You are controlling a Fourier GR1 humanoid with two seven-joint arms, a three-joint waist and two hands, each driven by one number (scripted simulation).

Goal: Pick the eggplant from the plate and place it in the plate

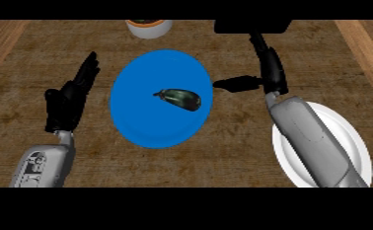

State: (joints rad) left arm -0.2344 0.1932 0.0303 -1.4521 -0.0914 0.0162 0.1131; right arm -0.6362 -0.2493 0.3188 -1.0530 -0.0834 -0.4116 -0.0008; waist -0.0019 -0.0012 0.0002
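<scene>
Dark green, almost black, the eggplant point(179, 98) is seen lying on its side on the blue plate point(142, 125), a little right of the plate's middle, with its stem end turned to the left. Nothing is touching it, so it is held only by the plate beneath it.

To the right of the blue plate the right hand point(271, 71) is stretched out over the wooden counter point(218, 150). Its fingers are kept straight and extended away from the robot, and its thumb is pointed left toward the plate's rim, apart from the eggplant; nothing is pinched in it. Such a spread hand beside the plate would suit either an approach to the eggplant or a withdrawal after a release, and which of the two cannot be settled.

A white plate point(348, 137) is set at the lower right, largely covered by the right forearm; no eggplant is seen on its visible part.

The left hand point(70, 95) is held open at the left of the blue plate, fingers up, at rest.

A white cup point(149, 28) with an orange rim is placed at the far edge.
</scene>
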